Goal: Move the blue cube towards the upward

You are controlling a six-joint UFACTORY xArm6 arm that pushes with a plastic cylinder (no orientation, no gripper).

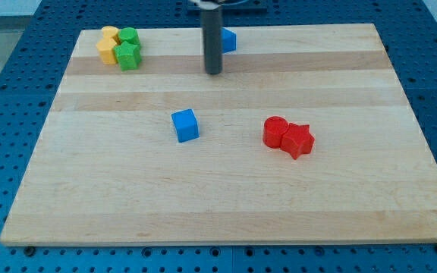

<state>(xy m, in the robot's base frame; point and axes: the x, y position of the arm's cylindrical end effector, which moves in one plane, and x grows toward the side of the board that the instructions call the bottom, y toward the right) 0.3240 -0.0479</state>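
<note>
A blue cube (pixel 185 125) sits on the wooden board (pixel 226 205) a little left of the middle. My tip (pixel 214 73) is at the lower end of the dark rod, above and slightly right of the blue cube, with a clear gap between them. A second blue block (pixel 228 40) lies near the view's top edge, partly hidden behind the rod, just right of it.
Two yellow blocks (pixel 108 47) and two green blocks (pixel 129 50) cluster at the view's top left corner. A red cylinder (pixel 275 132) and a red star-shaped block (pixel 297 140) touch at the right of the middle. Blue perforated table surrounds the board.
</note>
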